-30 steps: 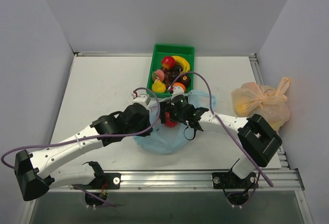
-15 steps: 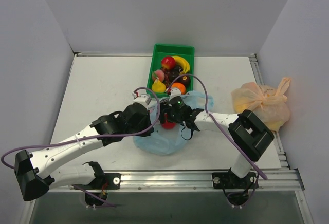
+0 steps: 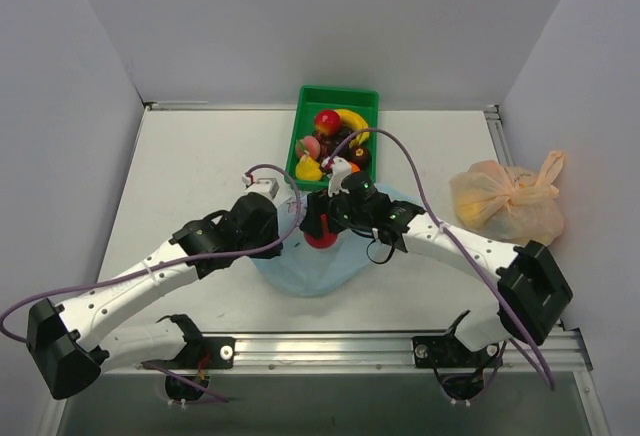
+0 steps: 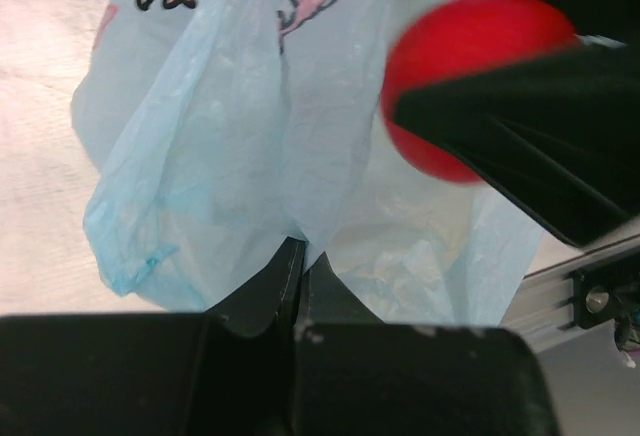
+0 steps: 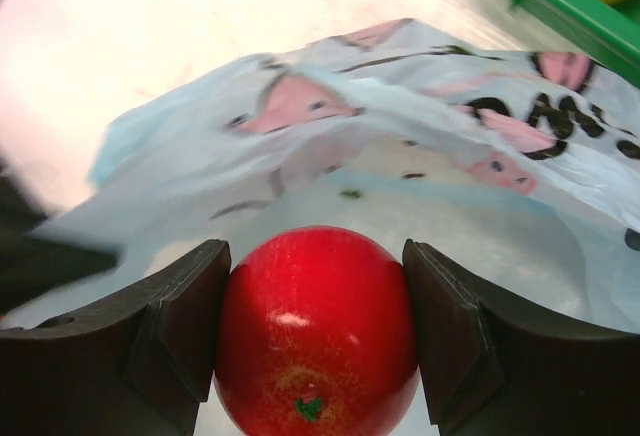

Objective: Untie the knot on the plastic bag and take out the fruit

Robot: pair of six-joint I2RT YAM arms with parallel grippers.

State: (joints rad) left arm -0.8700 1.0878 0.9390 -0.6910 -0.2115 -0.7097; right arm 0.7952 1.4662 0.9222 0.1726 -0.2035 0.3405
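The light blue plastic bag (image 3: 305, 268) printed with cartoon pictures lies open at the table's middle; its knot does not show. My left gripper (image 4: 298, 256) is shut on a fold of the bag (image 4: 230, 146) at its left edge. My right gripper (image 5: 315, 331) is shut on a red apple (image 5: 316, 328) and holds it just above the bag (image 5: 420, 126). The apple also shows in the top view (image 3: 320, 238) and in the left wrist view (image 4: 450, 86). More fruit, a banana (image 3: 355, 121) and a red apple (image 3: 327, 121), lies in the green tray (image 3: 338, 94).
The green tray stands just behind the bag and also holds a yellow pear (image 3: 308, 168). A knotted pale orange bag (image 3: 510, 201) lies at the right edge. A metal rail (image 3: 330, 344) runs along the table's near edge.
My right gripper has lifted the red apple out of the bag and drawn back slightly; its arm has swung right. My left gripper keeps hold of the bag and shifted a little left.
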